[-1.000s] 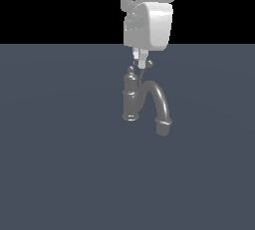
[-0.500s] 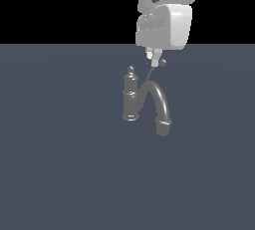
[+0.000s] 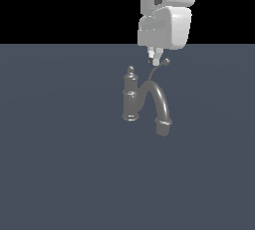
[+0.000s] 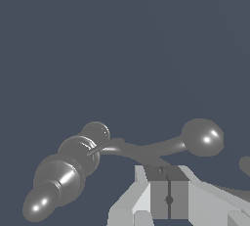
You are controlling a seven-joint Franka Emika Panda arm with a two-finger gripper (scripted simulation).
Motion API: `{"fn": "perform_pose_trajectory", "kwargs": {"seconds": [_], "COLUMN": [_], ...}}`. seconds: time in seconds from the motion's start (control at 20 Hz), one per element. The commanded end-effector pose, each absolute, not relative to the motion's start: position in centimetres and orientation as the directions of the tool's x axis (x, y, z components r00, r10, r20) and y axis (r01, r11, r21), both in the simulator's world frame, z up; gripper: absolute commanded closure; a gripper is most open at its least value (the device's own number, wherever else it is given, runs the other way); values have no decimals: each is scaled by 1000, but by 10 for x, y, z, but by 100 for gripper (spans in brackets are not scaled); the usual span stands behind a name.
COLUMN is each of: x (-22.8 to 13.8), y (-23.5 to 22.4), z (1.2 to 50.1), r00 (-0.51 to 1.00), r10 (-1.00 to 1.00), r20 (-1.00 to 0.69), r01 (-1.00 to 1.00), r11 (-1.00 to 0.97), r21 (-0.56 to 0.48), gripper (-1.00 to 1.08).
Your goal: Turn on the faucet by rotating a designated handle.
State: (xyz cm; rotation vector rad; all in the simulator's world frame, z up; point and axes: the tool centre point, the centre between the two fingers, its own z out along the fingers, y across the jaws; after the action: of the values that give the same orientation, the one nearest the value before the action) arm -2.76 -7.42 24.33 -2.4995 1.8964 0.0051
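The small grey faucet (image 3: 130, 99) stands upright on the flat grey surface, with a knob finial on top and a thick arched spout (image 3: 160, 105) curving toward the exterior view's right. The thin curved handle (image 3: 155, 71) rises from the body and ends in a ball tip. My gripper (image 3: 154, 59) hangs just above and beside that tip. In the wrist view the faucet (image 4: 66, 171) lies beside the handle (image 4: 161, 146), which runs just past my gripper (image 4: 168, 172). The fingers are pressed together, shut, with nothing between them. I cannot tell if they touch the lever.
A plain dark grey floor (image 3: 60, 174) stretches all around the faucet, with black background behind it. My white wrist and arm (image 3: 164, 22) hang above the faucet.
My gripper has moved toward the exterior view's right, from over the faucet body to beside the spout. The handle has swung out the same way, and its ball tip still shows.
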Motion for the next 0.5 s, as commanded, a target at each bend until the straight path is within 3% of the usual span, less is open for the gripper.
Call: {"fn": "perform_pose_trajectory", "kwargs": {"seconds": [0.0, 0.45], "x": [-21, 0], "y": [-88, -106], "z": [243, 242], "r00": [253, 246], "r10": [-968, -969], "r20": [-2, -1], "r01": [-968, -969], "r11": [-253, -246], "r21": [-3, -2], "gripper": [108, 108]}}
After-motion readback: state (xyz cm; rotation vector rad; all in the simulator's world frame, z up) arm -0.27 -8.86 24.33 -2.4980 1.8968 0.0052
